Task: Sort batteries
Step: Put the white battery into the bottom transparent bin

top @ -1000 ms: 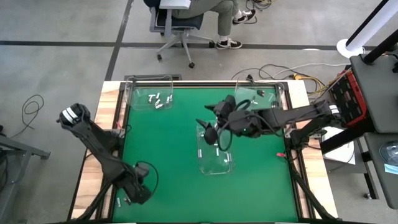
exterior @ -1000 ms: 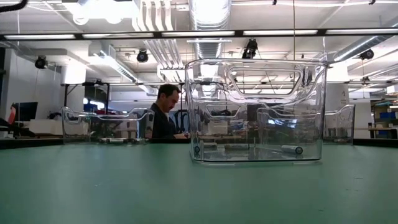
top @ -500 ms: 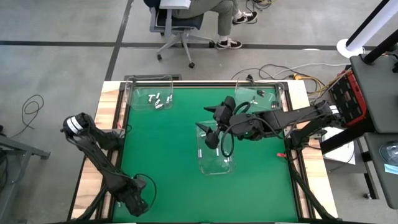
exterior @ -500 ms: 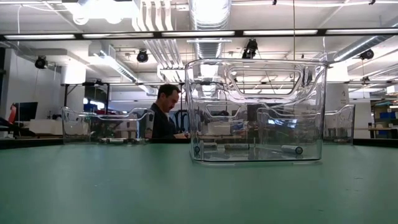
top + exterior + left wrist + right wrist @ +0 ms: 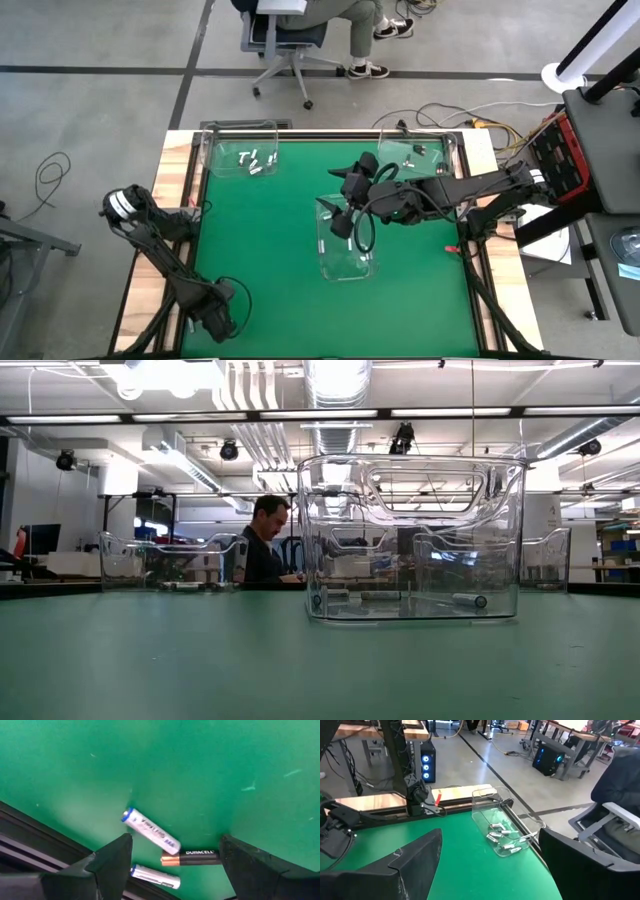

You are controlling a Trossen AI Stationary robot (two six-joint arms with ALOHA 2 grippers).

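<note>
The left hand (image 5: 172, 865) hangs open low over the near left corner of the green desk (image 5: 270, 250), fingers spread around three loose batteries (image 5: 151, 831): two silvery cells and one black-and-copper cell, lying close together beside the dark edge rail. The right hand (image 5: 340, 205) reaches over the clear middle bin (image 5: 347, 268) at the desk's centre; its fingers stand wide apart and hold nothing.

Three clear bins are in sight. The far left bin (image 5: 240, 160) holds about six batteries, the far right bin (image 5: 420, 152) holds at least two, and the middle bin shows at least three along its floor in the low view (image 5: 381, 597); exact counts there are hard to make out. A person (image 5: 262, 540) sits at work beyond the desk.

The likely trouble lies at the corner. The three cells lie so close that a closing grasp could catch two at once, or nudge one so it rolls against the rail or under it, out of reach. The black cell partly tucks beneath a silvery one, so a pinch there may slip. Over the middle bin, the right hand could clip the thin wall and shift the bin.
</note>
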